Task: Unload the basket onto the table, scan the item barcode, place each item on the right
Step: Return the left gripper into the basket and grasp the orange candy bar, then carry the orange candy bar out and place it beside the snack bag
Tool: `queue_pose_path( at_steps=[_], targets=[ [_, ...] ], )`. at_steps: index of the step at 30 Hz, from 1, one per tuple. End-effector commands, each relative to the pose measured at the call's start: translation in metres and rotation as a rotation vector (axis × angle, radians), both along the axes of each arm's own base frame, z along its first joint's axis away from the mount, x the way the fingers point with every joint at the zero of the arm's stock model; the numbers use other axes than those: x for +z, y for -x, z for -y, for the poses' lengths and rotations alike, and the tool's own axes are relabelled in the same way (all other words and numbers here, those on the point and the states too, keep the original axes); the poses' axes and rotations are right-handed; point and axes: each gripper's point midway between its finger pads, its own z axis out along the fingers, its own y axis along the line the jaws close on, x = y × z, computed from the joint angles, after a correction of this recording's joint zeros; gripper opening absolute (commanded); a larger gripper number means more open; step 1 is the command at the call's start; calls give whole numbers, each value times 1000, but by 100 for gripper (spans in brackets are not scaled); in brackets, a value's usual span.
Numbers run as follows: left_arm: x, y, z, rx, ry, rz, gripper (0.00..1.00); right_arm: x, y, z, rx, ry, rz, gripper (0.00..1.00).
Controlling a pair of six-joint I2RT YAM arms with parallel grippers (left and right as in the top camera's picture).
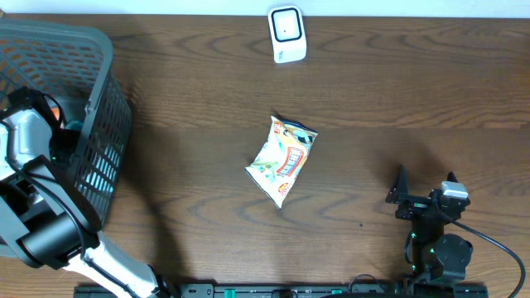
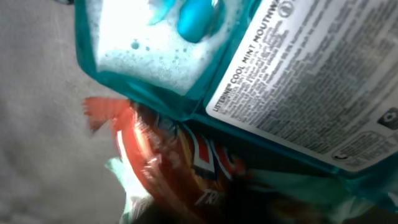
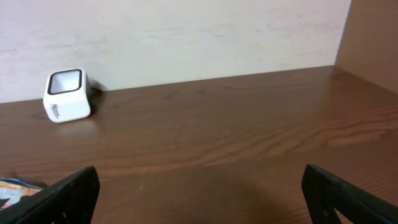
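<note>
The wood-grain table (image 1: 207,74) bore a grey mesh basket (image 1: 99,66) far left of the boxy white scanner (image 1: 287,35). Inside it, the left gripper (image 1: 51,124), grip untellable, faced a teal bottle (image 2: 143,56) of foamy liquid. The crinkly bag (image 1: 282,159) lay robot-side of the scanner, well apart. Farther right, the right gripper (image 1: 426,184) gaped.

Left fingers unseen within the basket (image 1: 108,141); blurry orange packet (image 2: 168,162).
</note>
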Motion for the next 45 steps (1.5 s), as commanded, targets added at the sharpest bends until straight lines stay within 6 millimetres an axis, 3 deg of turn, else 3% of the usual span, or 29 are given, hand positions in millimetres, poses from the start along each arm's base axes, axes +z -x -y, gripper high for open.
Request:
queue_pose_path(
  at_steps=[1,5,9,18,27,31,37,41,45],
  targets=[
    [-6,6,6,-3,33,-23,8,-2,0,1,-3,16,-3,99],
    [8,-3,-1,-33,5,21,7,-2,0,1,-3,16,-3,99],
    [42,-16,-9,-83,-57,106,7,-2,0,1,-3,16,-3,99],
    [152,-18,-11,-81,-250,372,8,-2,0,1,-3,16,-3,99],
    [263,14,10,-8,-420,654,7,-2,0,1,-3,16,-3,99],
    [298,22,49,-84,-415,783,7,-2,0,1,-3,16,-3,99],
    [322,20,122,-310,-354,904,7,-2,0,1,-3,16,-3,99],
    [320,10,173,-507,-287,928,7,-2,0,1,-3,16,-3,99],
    [291,0,228,-724,-197,876,7,-2,0,1,-3,16,-3,99]
  ],
)
